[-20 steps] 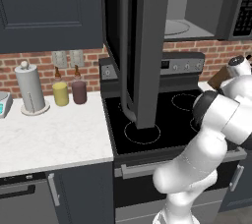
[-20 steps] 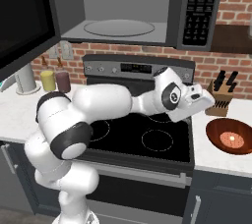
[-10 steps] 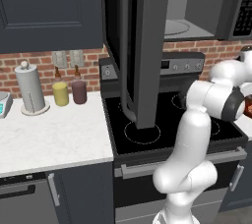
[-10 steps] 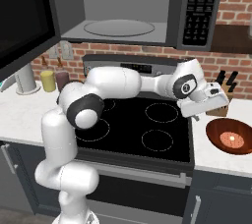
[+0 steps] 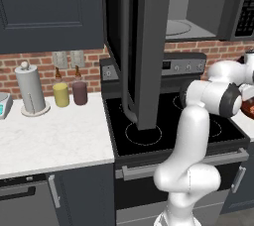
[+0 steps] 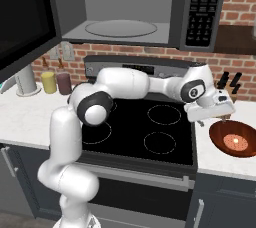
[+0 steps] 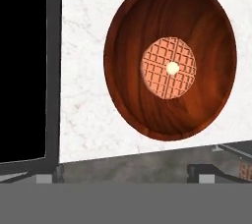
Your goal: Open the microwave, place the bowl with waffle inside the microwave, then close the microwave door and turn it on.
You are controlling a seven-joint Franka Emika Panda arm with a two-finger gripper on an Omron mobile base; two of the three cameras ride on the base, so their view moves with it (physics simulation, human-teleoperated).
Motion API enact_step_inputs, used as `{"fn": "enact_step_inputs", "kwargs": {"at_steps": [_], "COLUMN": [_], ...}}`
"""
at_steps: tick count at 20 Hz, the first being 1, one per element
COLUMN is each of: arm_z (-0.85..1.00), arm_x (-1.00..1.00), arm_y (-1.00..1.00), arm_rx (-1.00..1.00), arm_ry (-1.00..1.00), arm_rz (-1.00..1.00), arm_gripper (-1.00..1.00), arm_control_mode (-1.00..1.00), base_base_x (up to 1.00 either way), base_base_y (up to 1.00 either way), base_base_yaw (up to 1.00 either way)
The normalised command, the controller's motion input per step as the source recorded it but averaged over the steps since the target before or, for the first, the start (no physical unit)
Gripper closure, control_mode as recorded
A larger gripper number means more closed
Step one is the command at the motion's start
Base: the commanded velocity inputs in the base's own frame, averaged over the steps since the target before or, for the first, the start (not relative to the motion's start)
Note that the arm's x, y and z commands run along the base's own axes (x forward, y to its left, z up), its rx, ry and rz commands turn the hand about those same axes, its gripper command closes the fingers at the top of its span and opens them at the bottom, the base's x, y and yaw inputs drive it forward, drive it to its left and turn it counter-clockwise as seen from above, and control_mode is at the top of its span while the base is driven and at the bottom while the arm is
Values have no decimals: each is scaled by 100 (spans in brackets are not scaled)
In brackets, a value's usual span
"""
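The microwave [image 6: 125, 7] hangs above the stove with its light grey inside and round turntable showing. The microwave door [image 5: 149, 46] stands swung wide open to the left, edge-on in the left base view. The reddish-brown bowl [image 6: 235, 139] sits on the right counter with the orange-tan waffle [image 6: 235, 142] lying flat in its middle. My gripper [image 6: 214, 116] hovers just above the bowl's left rim, open and holding nothing. In the hand view the bowl [image 7: 147, 105] and waffle [image 7: 169, 68] lie straight ahead, and my gripper [image 7: 125, 176] has its tips far apart.
The black stove top [image 6: 150, 127] lies left of the bowl. A knife block [image 6: 230, 84] stands at the brick wall behind the bowl. On the left counter [image 5: 54, 136] are a paper towel roll [image 5: 31, 91] and two jars [image 5: 69, 93].
The arm has swung right, from over the stove's right side to above the bowl on the right counter. The gripper has stayed open.
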Motion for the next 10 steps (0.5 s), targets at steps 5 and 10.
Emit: {"fn": "enact_step_inputs", "kwargs": {"at_steps": [5, 10], "arm_z": [-38, -31], "arm_x": [4, 1], "arm_y": [0, 2], "arm_rx": [0, 0], "arm_ry": [-5, -9], "arm_rz": [0, 0], "arm_gripper": [-100, -100], "arm_control_mode": [-100, -100], "base_base_x": [0, 0], "base_base_y": [0, 0], "base_base_yaw": [0, 0]}}
